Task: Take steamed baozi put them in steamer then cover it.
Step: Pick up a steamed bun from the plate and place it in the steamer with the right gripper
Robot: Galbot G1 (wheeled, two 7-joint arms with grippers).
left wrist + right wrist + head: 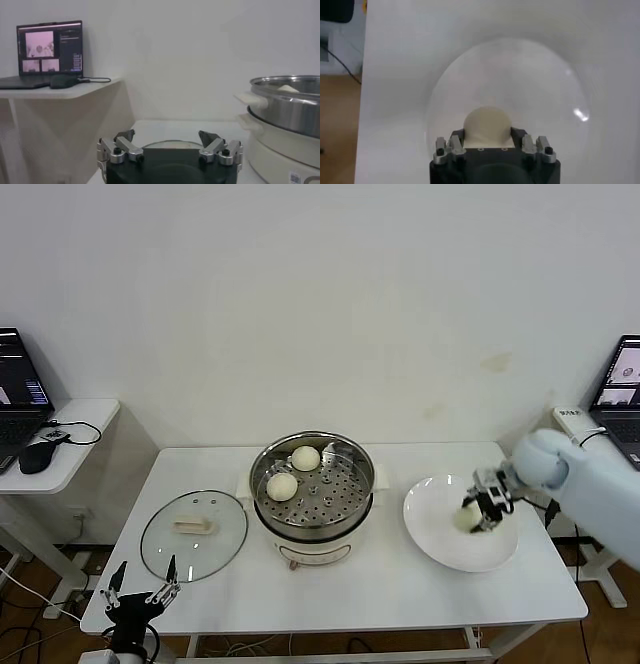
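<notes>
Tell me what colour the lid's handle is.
Cream-white; the handle on the glass lid shows best in the head view.

A white table (400,584) carries a round white plate (440,539). 2 laptops (18,384) (622,389) sit on side desks; a black mouse (38,454) lies beside the left one.

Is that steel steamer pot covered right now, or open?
Open. The steamer has no cover: the glass lid lies flat on the table to its left, and two baozi show inside.
</notes>
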